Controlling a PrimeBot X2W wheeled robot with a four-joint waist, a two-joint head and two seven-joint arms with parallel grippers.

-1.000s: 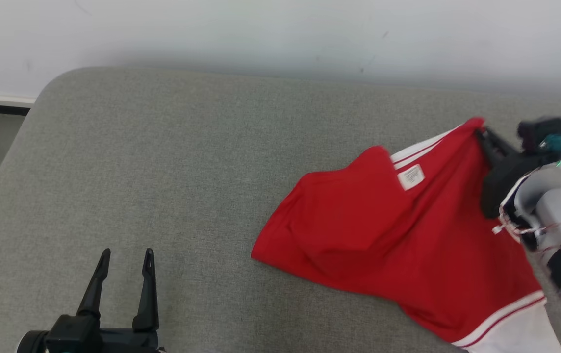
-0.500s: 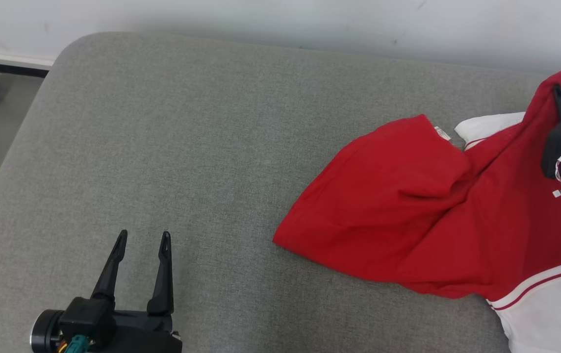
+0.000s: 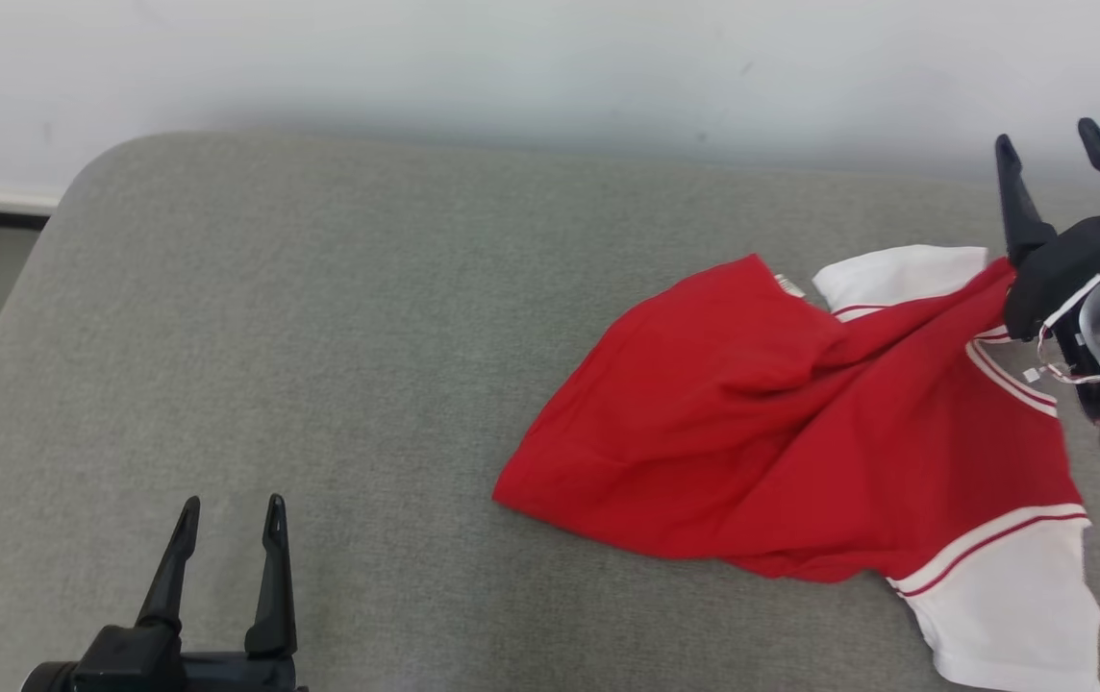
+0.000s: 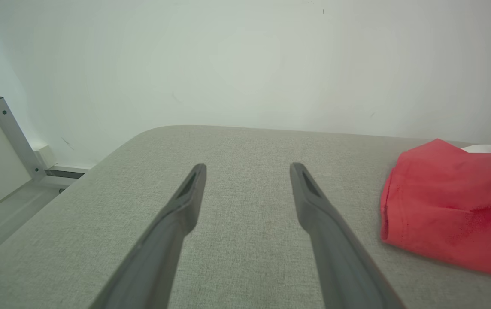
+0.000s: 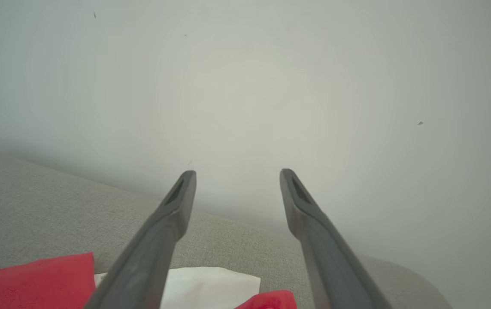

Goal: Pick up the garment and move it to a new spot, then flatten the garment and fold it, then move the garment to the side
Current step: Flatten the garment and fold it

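1. The shirt (image 3: 781,452) is red with white sleeves, each joined to the body by red-and-white striped trim.
2. It lies rumpled, not flat, on the right part of the grey pad (image 3: 319,336), with the red body bunched in folds that run toward the far right.
3. The near sleeve (image 3: 1012,601) lies spread at the near right. The far sleeve (image 3: 896,274) is partly under red cloth.
4. A small white tag (image 3: 788,284) peeks out at the far edge (too small to read).

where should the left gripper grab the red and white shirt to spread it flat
Likely the rolled left edge of the red-and-white fabric shirt: it stands raised off the grey cushion, facing the open left gripper, so come in low from the left.
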